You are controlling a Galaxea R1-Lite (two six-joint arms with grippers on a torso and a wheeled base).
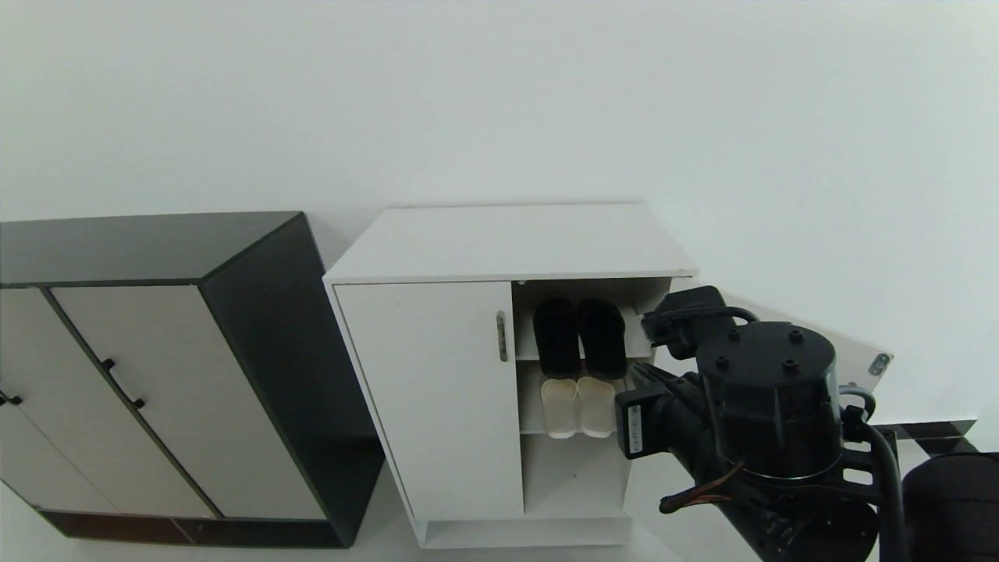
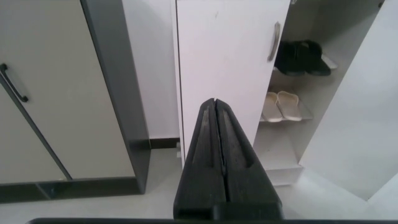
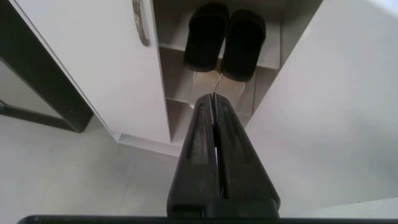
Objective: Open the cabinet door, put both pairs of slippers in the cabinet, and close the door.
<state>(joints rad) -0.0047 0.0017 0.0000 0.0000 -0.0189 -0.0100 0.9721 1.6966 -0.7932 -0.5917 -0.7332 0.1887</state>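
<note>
The white cabinet [image 1: 507, 242] stands with its right door [image 1: 858, 353] swung open and its left door [image 1: 429, 390] closed. A black pair of slippers [image 1: 580, 336] lies on the upper shelf, and a cream pair of slippers [image 1: 577, 406] on the shelf below. My right gripper [image 3: 214, 96] is shut and holds nothing; it hovers in front of the open compartment, just short of the cream pair [image 3: 217, 84], with the open door [image 3: 336, 112] beside it. My left gripper [image 2: 214, 102] is shut and empty, farther back, facing the closed door [image 2: 224, 56].
A black cabinet [image 1: 257, 328] with pale doors stands left of the white one, a narrow gap between them. My right arm [image 1: 765, 390] fills the space in front of the open door. The bottom compartment [image 1: 574, 472] holds nothing. The floor is pale and bare.
</note>
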